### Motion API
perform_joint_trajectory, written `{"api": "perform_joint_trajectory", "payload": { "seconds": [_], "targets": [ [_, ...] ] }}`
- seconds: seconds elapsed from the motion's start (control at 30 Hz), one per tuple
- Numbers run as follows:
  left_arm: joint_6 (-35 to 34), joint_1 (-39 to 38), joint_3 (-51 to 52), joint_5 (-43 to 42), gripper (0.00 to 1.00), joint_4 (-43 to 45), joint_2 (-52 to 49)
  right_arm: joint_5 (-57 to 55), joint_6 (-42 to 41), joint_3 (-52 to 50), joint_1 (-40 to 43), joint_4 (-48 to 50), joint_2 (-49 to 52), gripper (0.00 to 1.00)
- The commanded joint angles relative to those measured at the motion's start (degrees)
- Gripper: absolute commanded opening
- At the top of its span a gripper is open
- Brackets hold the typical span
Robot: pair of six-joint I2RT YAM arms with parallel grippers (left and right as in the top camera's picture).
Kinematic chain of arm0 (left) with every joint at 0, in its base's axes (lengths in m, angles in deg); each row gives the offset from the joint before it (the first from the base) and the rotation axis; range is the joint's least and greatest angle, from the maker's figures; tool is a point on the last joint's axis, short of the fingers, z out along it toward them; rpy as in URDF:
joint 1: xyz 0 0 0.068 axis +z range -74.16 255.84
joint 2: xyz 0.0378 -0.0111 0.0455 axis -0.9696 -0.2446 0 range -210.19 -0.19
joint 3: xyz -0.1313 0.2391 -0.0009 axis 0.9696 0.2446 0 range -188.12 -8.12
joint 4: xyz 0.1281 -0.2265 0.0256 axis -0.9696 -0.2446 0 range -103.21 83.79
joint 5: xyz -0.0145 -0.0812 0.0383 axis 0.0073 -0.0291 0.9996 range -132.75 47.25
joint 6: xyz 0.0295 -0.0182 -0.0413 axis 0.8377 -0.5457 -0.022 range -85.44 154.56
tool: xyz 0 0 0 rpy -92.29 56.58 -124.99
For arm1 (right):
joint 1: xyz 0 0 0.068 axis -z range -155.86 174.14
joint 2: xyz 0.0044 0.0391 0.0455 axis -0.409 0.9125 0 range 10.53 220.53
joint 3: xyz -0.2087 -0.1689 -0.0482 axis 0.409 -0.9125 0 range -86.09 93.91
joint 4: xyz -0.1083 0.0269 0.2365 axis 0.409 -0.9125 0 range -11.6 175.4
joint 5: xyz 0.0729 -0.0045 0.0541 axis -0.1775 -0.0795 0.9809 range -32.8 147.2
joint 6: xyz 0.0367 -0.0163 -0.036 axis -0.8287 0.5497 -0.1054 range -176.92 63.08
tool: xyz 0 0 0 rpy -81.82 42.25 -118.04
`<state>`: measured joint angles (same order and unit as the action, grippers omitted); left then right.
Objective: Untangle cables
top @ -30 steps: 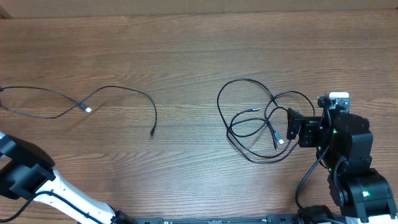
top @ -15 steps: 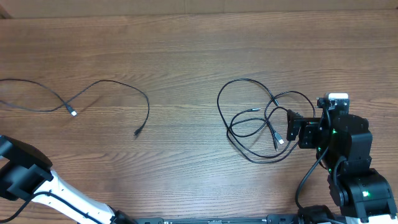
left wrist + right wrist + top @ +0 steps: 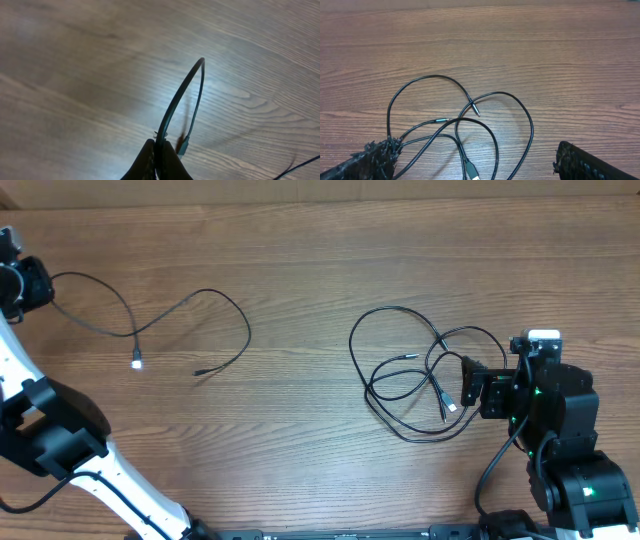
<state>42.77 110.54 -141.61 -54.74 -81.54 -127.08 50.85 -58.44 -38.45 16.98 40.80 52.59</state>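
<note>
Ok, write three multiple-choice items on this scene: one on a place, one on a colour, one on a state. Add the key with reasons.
1. The tangled bunch of cables lies: A. beside the right claw; B. at the far left; C. at the top middle.
2. The cables are: A. white; B. black; C. red.
3. The left claw is: A. open and empty; B. shut on a cable; C. out of every view.
Key: 1 A, the loops lie right by it in the overhead view. 2 B, every cable shows black. 3 B, its wrist view shows it pinched on a cable loop.
</note>
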Motion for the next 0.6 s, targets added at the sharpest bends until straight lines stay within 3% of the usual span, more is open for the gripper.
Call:
{"api": "perform_joint_trajectory", "payload": {
  "seconds": [0.0,0.2,0.23,0.27,0.3,0.57],
  "targets": [
    [2.6,-0.6,-1.3,0.6,0.04,0.6,1.6,0.1,-0.5,1.2,0.1,-0.1,-0.2,1.0],
    [2.5,-0.9,-1.3,0.6,0.06,0.8,1.6,0.1,-0.5,1.2,0.1,-0.1,-0.2,1.0],
    [2.5,-0.9,-1.3,0.5,0.17,0.8,1.6,0.1,-0.5,1.2,0.1,-0.1,-0.2,1.0],
    [2.5,-0.9,-1.3,0.5,0.45,0.7,1.6,0.1,-0.5,1.2,0.1,-0.1,-0.2,1.0],
    [2.5,-0.9,-1.3,0.5,0.99,0.6,1.6,0.1,-0.5,1.2,0.1,-0.1,-0.2,1.0],
    [2.3,-1.0,-1.3,-0.1,1.0,0.4,1.6,0.1,-0.5,1.2,0.1,-0.1,0.4,1.0]
  ]
}}
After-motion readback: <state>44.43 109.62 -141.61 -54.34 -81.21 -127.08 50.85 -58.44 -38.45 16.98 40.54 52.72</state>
